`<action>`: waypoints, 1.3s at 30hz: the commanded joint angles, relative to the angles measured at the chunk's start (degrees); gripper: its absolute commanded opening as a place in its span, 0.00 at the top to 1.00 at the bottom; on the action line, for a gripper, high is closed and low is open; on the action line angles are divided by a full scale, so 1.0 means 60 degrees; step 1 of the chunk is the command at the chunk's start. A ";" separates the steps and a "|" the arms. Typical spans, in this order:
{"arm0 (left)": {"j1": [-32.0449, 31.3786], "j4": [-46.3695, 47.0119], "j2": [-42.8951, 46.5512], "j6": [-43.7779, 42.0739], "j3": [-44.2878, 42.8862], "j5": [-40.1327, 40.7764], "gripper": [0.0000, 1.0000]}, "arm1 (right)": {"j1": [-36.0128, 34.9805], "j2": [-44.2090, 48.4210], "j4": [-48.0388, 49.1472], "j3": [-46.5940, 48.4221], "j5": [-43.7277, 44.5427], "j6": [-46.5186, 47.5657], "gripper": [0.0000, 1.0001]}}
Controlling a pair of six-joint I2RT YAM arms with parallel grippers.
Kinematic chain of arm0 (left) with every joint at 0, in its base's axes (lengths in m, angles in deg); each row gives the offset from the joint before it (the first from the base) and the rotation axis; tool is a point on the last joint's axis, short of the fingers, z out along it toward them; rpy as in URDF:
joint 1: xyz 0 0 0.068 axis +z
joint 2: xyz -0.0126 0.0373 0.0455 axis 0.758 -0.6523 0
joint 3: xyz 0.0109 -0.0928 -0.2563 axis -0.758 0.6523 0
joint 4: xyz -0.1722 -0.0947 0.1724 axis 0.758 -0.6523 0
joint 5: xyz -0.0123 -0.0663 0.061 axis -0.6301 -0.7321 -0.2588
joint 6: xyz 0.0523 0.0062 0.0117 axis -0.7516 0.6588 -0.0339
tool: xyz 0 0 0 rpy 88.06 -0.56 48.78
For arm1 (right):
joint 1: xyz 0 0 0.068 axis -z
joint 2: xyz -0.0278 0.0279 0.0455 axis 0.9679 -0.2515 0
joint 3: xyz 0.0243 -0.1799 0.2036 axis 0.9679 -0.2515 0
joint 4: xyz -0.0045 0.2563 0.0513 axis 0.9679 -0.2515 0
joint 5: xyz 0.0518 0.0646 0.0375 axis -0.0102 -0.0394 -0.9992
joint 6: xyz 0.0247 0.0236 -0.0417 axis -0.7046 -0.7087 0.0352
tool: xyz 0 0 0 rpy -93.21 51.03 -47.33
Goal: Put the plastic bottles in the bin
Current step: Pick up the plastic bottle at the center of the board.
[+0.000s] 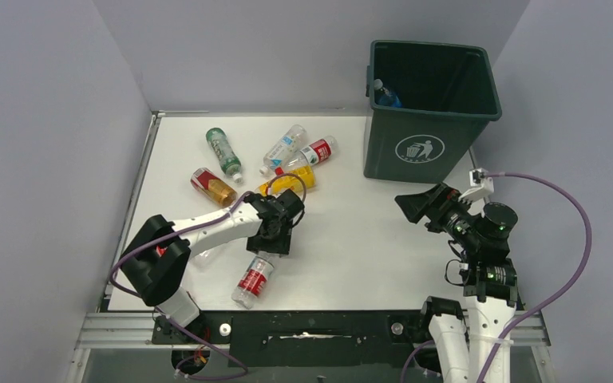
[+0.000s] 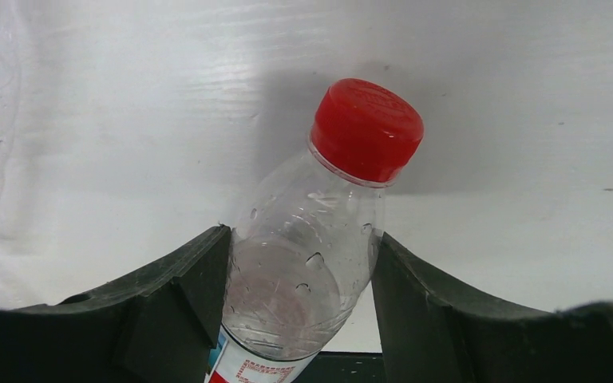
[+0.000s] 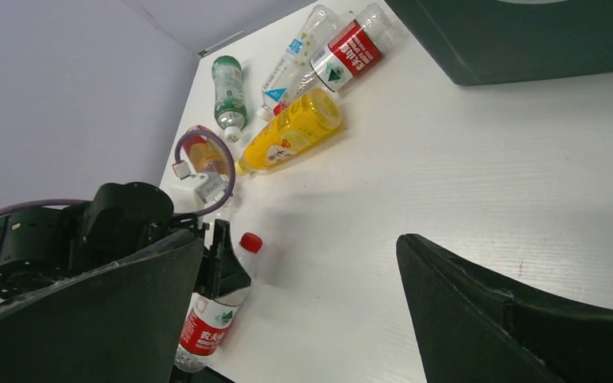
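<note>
Lying on its side near the front of the white table (image 1: 351,247), the red-capped bottle (image 2: 307,239) is clear and carries a red label. The left gripper (image 1: 274,243) has its two fingers pressed against opposite sides of this bottle's shoulder, just below the cap. The right gripper (image 1: 419,206) is held above the table just in front of the bin (image 1: 415,152), its fingers spread wide apart with nothing between them. The dark green bin stands upright at the far right corner; a blue-labelled bottle (image 1: 385,96) lies inside. Five more bottles (image 1: 287,182) lie clustered at the far left: green, blue-labelled, red-labelled, yellow and amber.
</note>
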 commanded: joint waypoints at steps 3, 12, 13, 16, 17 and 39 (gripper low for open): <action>-0.0135 0.0783 0.0668 0.0052 -0.0876 -0.0493 0.56 | -0.0066 0.0135 0.0094 -0.0158 -0.0058 0.0051 0.02; -0.0154 0.1314 0.0791 -0.0013 -0.1424 -0.1007 0.56 | -0.0070 0.0139 0.0248 -0.0451 -0.0171 -0.0019 0.02; -0.0152 0.1363 0.0773 -0.0007 -0.1502 -0.1043 0.56 | -0.0070 0.0137 0.0288 -0.0505 -0.0199 -0.0044 0.02; -0.0154 0.1470 0.0659 -0.0035 -0.1743 -0.1211 0.56 | -0.0070 0.0176 0.0420 -0.0702 -0.0295 -0.0131 0.02; -0.0154 0.1516 0.0628 -0.0039 -0.1806 -0.1251 0.56 | -0.0071 0.0189 0.0467 -0.0769 -0.0337 -0.0164 0.02; 0.0398 0.2739 -0.0400 0.0275 -0.4085 -0.2933 0.56 | -0.0203 0.0446 0.1739 -0.2093 -0.1967 -0.0517 0.01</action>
